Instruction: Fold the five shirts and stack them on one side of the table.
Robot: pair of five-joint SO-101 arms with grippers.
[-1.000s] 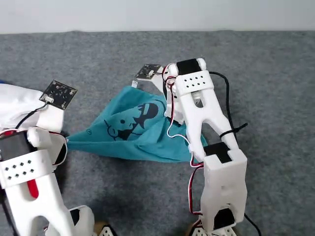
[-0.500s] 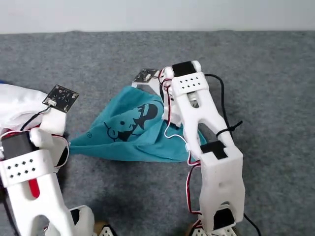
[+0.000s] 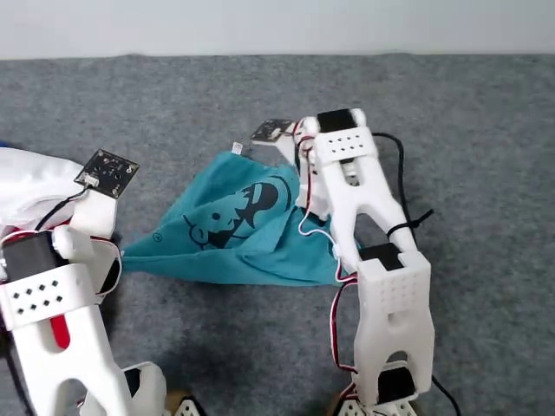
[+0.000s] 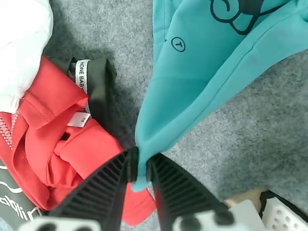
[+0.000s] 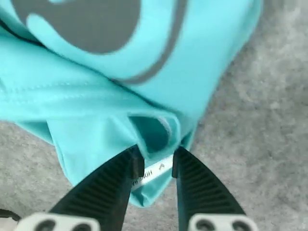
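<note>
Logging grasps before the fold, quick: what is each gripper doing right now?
Left gripper: shut on the teal shirt, at an edge.
Right gripper: part open around the teal shirt.

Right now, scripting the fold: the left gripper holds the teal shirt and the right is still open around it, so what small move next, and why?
Probably close the right gripper on the cloth: the left gripper pinches a corner of the teal shirt, the right gripper is still open around its labelled edge, and the cloth between lies creased.

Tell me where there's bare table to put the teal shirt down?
Bare table lies beyond the teal shirt toward the far edge, and past the right arm. It is crowded by the left arm, where the white shirt and red shirt lie.
</note>
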